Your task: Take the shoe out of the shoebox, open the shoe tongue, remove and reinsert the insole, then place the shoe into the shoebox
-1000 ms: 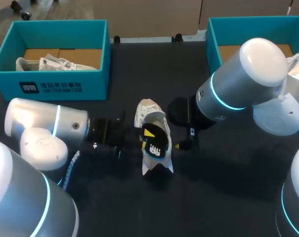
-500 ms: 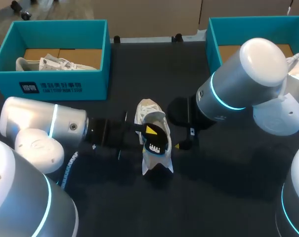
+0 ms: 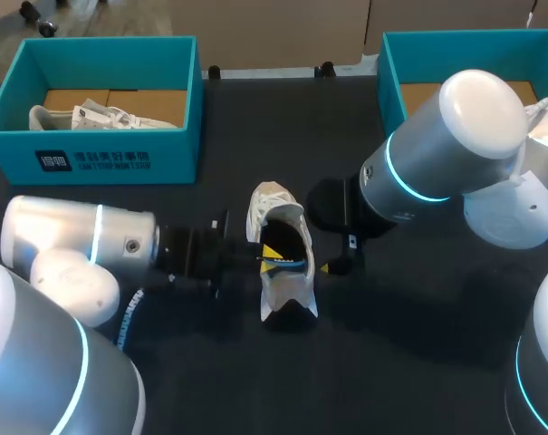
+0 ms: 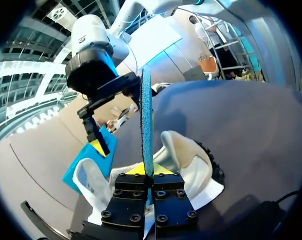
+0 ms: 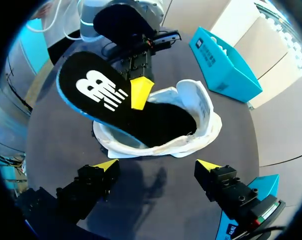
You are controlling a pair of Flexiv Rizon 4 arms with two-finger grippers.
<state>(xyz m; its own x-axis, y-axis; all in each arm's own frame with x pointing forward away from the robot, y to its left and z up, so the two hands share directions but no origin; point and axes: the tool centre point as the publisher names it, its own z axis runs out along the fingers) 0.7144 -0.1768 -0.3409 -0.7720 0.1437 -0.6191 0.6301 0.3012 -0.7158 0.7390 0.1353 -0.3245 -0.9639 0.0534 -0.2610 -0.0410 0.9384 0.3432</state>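
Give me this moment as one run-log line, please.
left gripper: shut on insole | insole: partly inside shoe | right gripper: open beside shoe

White shoe [image 3: 283,292] upright mid-table; black insole [image 5: 93,92] tilted, one end inside it.

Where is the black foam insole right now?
In the right wrist view the black foam insole tilts up out of the white shoe, one end inside, clamped in my left arm's jaws; the head view shows it mid-table.
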